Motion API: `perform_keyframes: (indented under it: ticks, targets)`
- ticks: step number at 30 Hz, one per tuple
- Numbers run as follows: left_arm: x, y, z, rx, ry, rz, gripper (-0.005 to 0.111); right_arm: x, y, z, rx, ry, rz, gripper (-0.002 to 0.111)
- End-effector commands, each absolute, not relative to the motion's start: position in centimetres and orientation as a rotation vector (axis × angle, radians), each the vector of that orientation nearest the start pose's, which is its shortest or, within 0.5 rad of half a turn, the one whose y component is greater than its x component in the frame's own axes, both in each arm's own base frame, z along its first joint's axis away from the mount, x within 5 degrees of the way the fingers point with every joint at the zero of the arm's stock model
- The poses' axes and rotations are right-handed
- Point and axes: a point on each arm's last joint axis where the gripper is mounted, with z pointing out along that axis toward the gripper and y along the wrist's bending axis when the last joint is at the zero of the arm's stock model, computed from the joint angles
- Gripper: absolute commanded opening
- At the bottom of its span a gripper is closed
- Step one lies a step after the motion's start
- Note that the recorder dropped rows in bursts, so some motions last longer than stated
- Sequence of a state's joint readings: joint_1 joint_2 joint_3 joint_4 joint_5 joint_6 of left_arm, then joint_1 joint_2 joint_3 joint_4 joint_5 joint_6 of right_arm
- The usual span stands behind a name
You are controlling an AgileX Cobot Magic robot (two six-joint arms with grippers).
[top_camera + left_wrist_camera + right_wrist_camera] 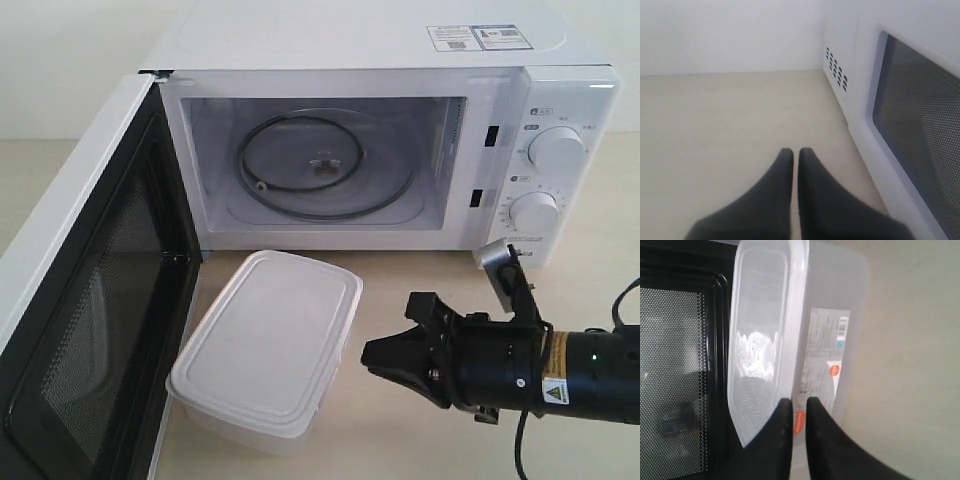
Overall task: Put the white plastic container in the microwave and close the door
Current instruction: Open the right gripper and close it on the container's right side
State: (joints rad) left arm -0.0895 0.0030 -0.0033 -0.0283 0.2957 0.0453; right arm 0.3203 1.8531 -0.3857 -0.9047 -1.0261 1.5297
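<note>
The white plastic container (268, 340) sits on the counter (400, 445) before the open microwave (380, 60), just beside the door (90, 300). My right pincer (372, 352) is barely parted, pinching nothing, its tips near the container's side, perhaps touching; the view is unclear. This narrow, I might shove it into the door.

Soft, bright, even light fills the exterior view, which is sharp throughout. The microwave (380, 40) top nearly bleaches into the pale far wall (60, 60), and only a faint shadow lies on the table (400, 440) beside the white plastic container (270, 340). In the left wrist view the left gripper (795, 151) is a dark blur close to the lens. In the right wrist view a white glare patch sits on the lid (757, 352), and the right gripper (799, 401) is soft-edged.
</note>
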Motion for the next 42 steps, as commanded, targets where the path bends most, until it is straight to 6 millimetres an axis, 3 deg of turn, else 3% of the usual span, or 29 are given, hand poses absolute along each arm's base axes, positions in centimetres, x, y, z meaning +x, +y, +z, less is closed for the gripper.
perform_keyframes:
  ticks: [1, 2, 10, 25, 34, 42]
  targets:
    - [5.4, -0.6, 18.6, 0.093, 1.777, -0.066, 0.004, 20.7, 15.2, 10.6, 0.28, 2.397, 1.473, 0.029]
    - [5.4, -0.6, 18.6, 0.093, 1.777, -0.066, 0.004, 21.0, 15.6, 10.6, 0.346, 2.392, 1.464, 0.035]
    - [5.4, -0.6, 18.6, 0.093, 1.777, -0.066, 0.004, 22.6, 16.8, 11.1, 0.447, 2.42, 1.455, 0.035]
    - [5.4, -0.6, 18.6, 0.093, 1.777, -0.066, 0.004, 22.6, 16.7, 10.9, 0.469, 2.441, 1.433, 0.035]
    - [5.4, -0.6, 18.6, 0.093, 1.777, -0.066, 0.004, 23.8, 17.2, 11.4, 0.443, 2.448, 1.405, 0.035]
    - [5.4, -0.6, 18.6, 0.093, 1.777, -0.066, 0.004, 23.1, 17.7, 11.1, 0.432, 2.506, 1.392, 0.035]
